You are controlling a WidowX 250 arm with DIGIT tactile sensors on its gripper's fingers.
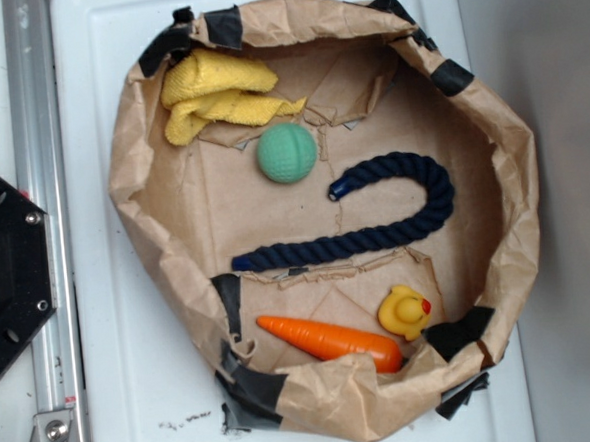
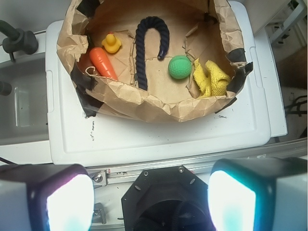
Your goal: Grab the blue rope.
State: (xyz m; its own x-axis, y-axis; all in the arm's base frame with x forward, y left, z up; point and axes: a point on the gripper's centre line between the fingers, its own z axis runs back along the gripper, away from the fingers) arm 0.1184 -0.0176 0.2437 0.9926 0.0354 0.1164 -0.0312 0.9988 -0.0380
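The jaws, spread apart and empty, hang well short of the blue rope curled in the paper bag.

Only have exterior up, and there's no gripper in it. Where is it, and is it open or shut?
Observer: The wrist view shows the gripper open, pads wide apart, nothing between them.
Operator: Over the bag?
Observer: No. It's above the black base, short of the paper bag and its near rim.
Operator: Rope visible from there?
Observer: Yes. The blue rope shows whole over that rim, lying between the carrot and the green ball.
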